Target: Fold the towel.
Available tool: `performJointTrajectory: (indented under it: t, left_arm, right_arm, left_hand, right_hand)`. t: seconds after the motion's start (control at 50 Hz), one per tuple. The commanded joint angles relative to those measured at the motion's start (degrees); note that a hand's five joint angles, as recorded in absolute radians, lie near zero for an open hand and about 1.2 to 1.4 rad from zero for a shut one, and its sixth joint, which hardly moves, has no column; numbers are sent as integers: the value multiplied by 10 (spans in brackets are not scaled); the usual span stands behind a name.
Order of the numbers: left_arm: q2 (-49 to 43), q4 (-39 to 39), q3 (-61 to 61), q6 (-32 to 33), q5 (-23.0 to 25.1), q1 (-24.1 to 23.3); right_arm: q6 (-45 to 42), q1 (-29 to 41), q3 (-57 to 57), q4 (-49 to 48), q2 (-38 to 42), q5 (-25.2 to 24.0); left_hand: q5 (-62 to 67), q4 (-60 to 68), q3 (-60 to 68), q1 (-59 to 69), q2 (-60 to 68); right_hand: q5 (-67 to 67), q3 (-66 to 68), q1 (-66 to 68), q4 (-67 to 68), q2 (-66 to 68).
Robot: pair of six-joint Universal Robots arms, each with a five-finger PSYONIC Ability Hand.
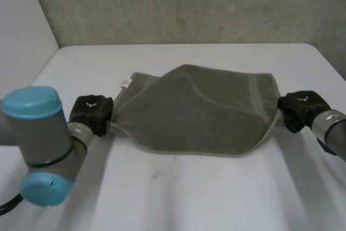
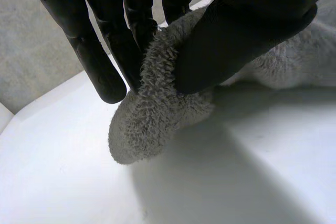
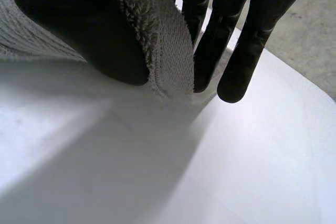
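White table [image 1: 178, 198] in front, carrying the grey terry towel [image 1: 200, 112], rumpled and loosely doubled over with edges unmatched. Judged barely begun: squaring and further folds left. Pinched at towel's left corner between thumb and fingers of left robot hand [image 1: 92, 113], at right corner likewise by right robot hand [image 1: 300, 109]; white tag [image 1: 126, 83] on towel's far-left edge.

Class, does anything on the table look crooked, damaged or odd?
Nothing is damaged or spilled. The grey terry towel lies askew: pinched at opposite ends by the left hand and right hand, its folded-over layer sits crooked, edges unmatched, and a small white label sticks out near the left hand.
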Motion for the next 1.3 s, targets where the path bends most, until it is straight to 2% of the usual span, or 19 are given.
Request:
performJointTrajectory:
  t: [0.02,0.14,0.24,0.3,0.4,0.44,0.52,0.58,0.62,0.66,0.78,0.82,0.84,0.88,1.0,1.04,1.14,1.26,1.3]
  left_arm:
    - [109,-1,-87,1,15,-1]
    - [192,-8,-141,24,15,5]
    - [317,-47,-214,99,22,10]
    - [354,-63,-235,112,40,4]
    - [376,-69,-241,115,76,0]
    - [371,-67,-236,115,83,0]
    - [358,-62,-227,117,92,0]
    - [311,-49,-203,116,99,0]
    - [238,-27,-164,117,100,2]
    - [204,-16,-140,117,101,1]
    - [57,-1,-14,117,101,-1]
    - [22,-3,23,117,101,-1]
    - [-12,-4,59,117,100,-2]
    - [-46,-4,96,117,100,-2]
    - [-162,-14,231,117,99,-3]
    - [-184,-20,258,117,99,-3]
    - [-237,-44,324,117,99,-3]
    - [-274,-62,369,116,98,-3]
    - [-278,-62,372,116,98,-3]
  right_arm:
    - [-8,-27,48,31,-88,-21]
    - [-61,-73,79,96,-163,-26]
    - [-133,-114,102,176,-223,-32]
    - [-163,-140,111,218,-259,-44]
    - [-171,-186,107,228,-283,-73]
    - [-175,-215,104,226,-284,-94]
    - [-169,-232,96,225,-281,-106]
    - [-166,-234,89,217,-268,-111]
    - [-157,-233,85,205,-250,-110]
    - [-139,-233,73,185,-228,-108]
    - [-48,-210,17,112,-139,-102]
    - [-12,-179,-33,83,-75,-77]
    - [-12,-179,-33,83,-74,-77]
    - [2,-138,-90,74,-10,-29]
    - [4,-105,-163,69,73,31]
    - [10,-93,-210,69,122,48]
    - [14,-69,-252,65,163,52]
    - [14,-64,-268,53,181,67]
    - [11,-64,-276,51,186,90]
  left_hand:
    - [106,103,104,112,102]
    - [106,103,104,112,102]
    - [106,103,104,112,102]
    - [106,103,104,112,102]
    - [106,103,104,112,102]
    - [106,103,104,112,102]
    - [106,103,104,112,102]
    - [106,103,104,112,102]
    - [106,103,104,112,102]
    - [106,103,104,112,102]
    - [106,103,104,112,102]
    - [106,103,104,112,102]
    - [106,103,104,112,102]
    - [106,103,104,112,102]
    - [106,103,104,112,102]
    - [106,103,104,112,102]
    - [106,103,104,112,102]
    - [106,103,104,112,102]
    - [106,103,104,112,102]
  right_hand:
    - [130,122,10,114,116]
    - [130,122,10,114,116]
    - [130,122,10,114,116]
    - [130,122,10,114,116]
    - [130,122,10,114,116]
    - [130,122,10,114,116]
    - [130,122,10,114,116]
    - [130,122,10,114,116]
    - [130,122,10,114,116]
    - [130,122,10,114,116]
    - [130,122,10,114,116]
    - [130,122,10,114,116]
    - [130,122,10,114,116]
    - [130,122,10,114,116]
    - [130,122,10,114,116]
    - [130,122,10,114,116]
    - [130,122,10,114,116]
    - [130,122,10,114,116]
    - [130,122,10,114,116]
